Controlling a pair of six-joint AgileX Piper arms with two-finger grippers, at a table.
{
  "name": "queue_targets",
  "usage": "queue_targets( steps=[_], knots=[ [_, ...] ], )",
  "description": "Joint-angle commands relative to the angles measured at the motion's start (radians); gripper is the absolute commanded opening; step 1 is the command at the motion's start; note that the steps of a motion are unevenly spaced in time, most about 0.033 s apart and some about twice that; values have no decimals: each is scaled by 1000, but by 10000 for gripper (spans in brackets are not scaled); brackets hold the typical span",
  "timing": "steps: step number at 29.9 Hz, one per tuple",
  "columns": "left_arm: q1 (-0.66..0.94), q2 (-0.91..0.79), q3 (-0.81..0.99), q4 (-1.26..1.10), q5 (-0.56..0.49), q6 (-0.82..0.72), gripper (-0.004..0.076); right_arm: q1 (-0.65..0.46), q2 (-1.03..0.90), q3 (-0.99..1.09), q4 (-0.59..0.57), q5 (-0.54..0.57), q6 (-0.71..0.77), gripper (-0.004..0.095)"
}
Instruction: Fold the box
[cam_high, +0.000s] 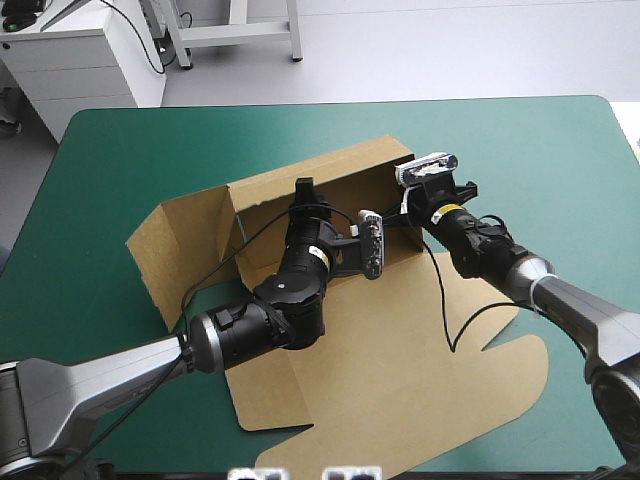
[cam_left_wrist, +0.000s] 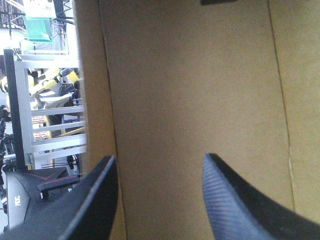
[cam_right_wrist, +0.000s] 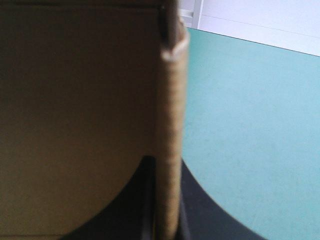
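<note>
Brown box (cam_high: 400, 350) on teal-green cover (cam_high: 520, 160), far wall (cam_high: 330, 180) raised; left gripper (cam_left_wrist: 159, 156) fingers apart, facing it; right gripper (cam_right_wrist: 165, 167) clamped on the wall's end edge

no text, label, brand, number or sign can be read on the box (cam_high: 400, 340) or anywhere else.

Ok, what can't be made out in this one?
Left wrist view: whether the left gripper, jaws open, touches the box wall ahead.
Right wrist view: the board edge held in the right gripper is blurred, and covers where the jaws meet.
High view: both pairs of jaws, hidden behind the robot's own wrists.
</note>
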Motion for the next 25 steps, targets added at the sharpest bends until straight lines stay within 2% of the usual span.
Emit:
queue_targets(
  steps=[1,4,6,11,19,22,25],
  knots=[
    [-17,-36,-27,46,29,-23,368,3,10,-73,2,19,-10,-12],
    [-26,-45,-27,55,60,-48,362,-7,26,-126,2,80,-16,-12],
    [-24,-56,-27,60,75,-51,310,-20,26,-152,-1,134,-16,-12],
    [42,-100,-27,84,64,-41,-8,-68,24,-224,-11,315,-16,-12],
    [270,-145,-88,44,25,-40,-1,-107,14,-367,-40,553,-16,-12],
    [393,-173,-122,-92,-26,-27,-1,-121,18,-450,-62,670,1,-12],
    [525,-204,-150,-334,-87,68,-1,-143,20,-541,-65,795,1,-12]
  ],
)
